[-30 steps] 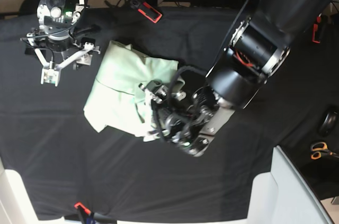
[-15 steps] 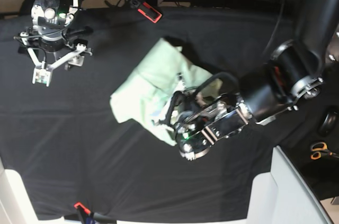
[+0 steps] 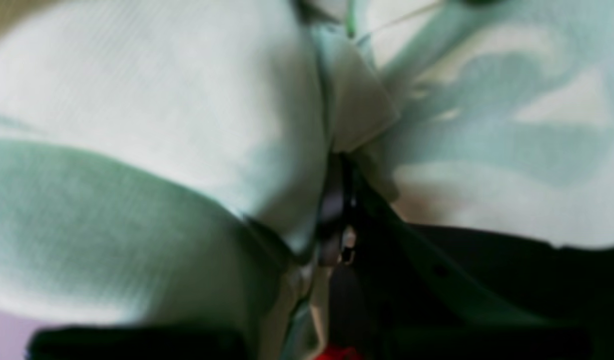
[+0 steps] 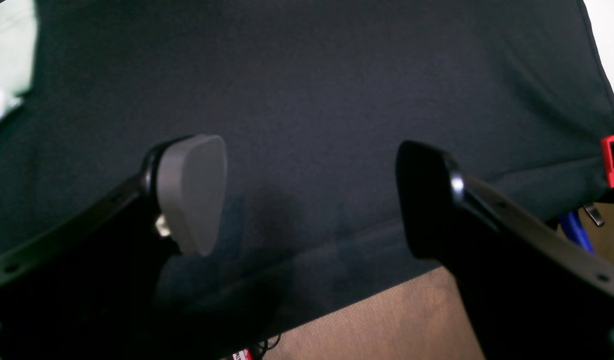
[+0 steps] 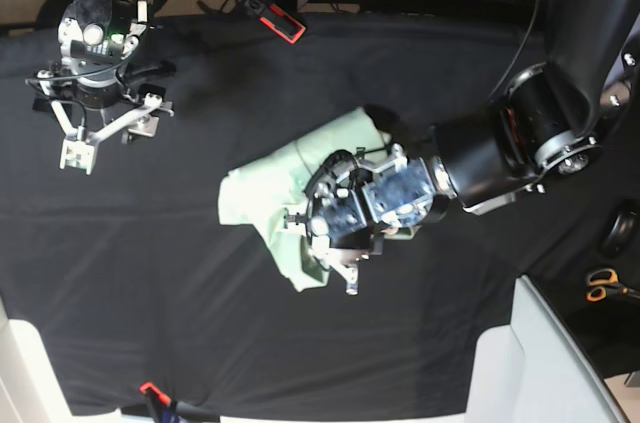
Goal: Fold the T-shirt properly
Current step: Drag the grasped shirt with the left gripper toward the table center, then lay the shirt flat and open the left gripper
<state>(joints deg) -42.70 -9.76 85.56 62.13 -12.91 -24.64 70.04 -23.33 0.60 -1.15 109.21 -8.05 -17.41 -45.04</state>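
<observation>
The pale mint-green T-shirt (image 5: 268, 186) lies bunched near the middle of the black tablecloth (image 5: 150, 273). My left gripper (image 5: 338, 251) is on the shirt's right part, and the arm covers that side of the cloth. In the left wrist view the shirt (image 3: 137, 125) fills the frame, and the jaws (image 3: 336, 220) are closed together with fabric pinched between them. My right gripper (image 5: 108, 131) hangs open and empty over bare tablecloth at the far left, well apart from the shirt. In the right wrist view its fingers (image 4: 192, 195) stand wide apart, with a corner of the shirt (image 4: 9, 60) at the top left.
A red and black tool (image 5: 276, 19) lies at the table's back edge. Orange-handled scissors (image 5: 604, 286) lie off the table at the right. A white surface (image 5: 545, 363) sits at the lower right. A red clip (image 5: 150, 390) holds the tablecloth's front edge.
My left arm has swung and dragged the shirt to the right, bunching it more. My right gripper has shifted slightly left and stays open.
</observation>
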